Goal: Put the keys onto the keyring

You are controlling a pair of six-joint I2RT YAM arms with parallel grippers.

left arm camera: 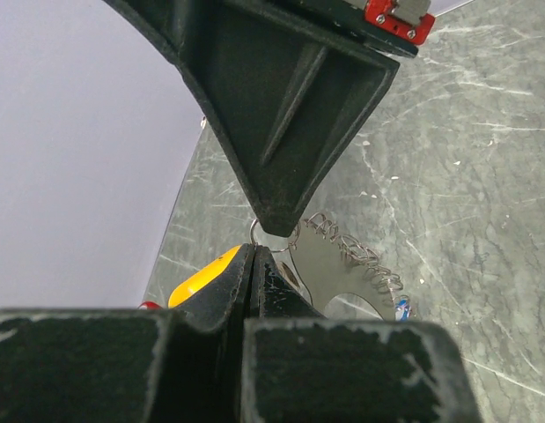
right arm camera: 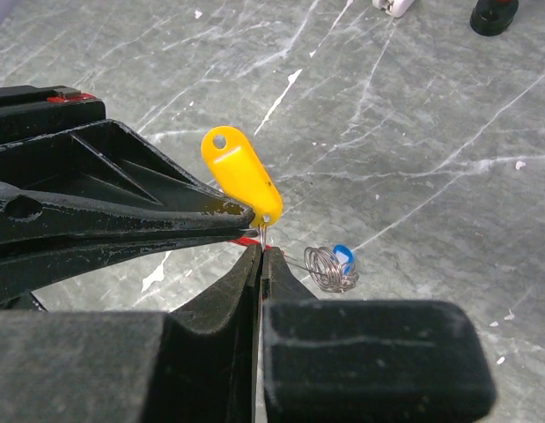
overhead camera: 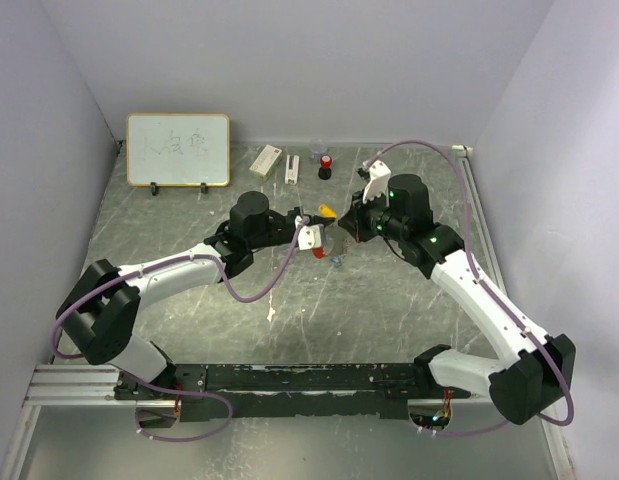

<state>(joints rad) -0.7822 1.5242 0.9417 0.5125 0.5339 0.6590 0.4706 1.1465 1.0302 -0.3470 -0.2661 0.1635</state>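
So both arms meet over the middle of the counter (overhead camera: 389, 310), a bit toward its far edge, and the whole job is happening in the air between the tips. The right claw (right arm camera: 260, 257) is pinched fully shut on the thin wire of the keyring (right arm camera: 327, 266), right under the lower hole of the yellow tag (right arm camera: 241, 174). The left claw (left arm camera: 254, 256) comes in from the other side, also closed tight, and looks like it's nipping the same little loop at the tag's end.

My guess is that one side anchors the ring while the other works it, since the wire is way too floppy to thread on its own. The blue key (right arm camera: 344, 256) hangs at the silvery coil, off the counter, so it seems to be on already. I can't pick out the tan-gold key anywhere. There's a red sliver (right arm camera: 246, 240) by the tips, no idea what it is.
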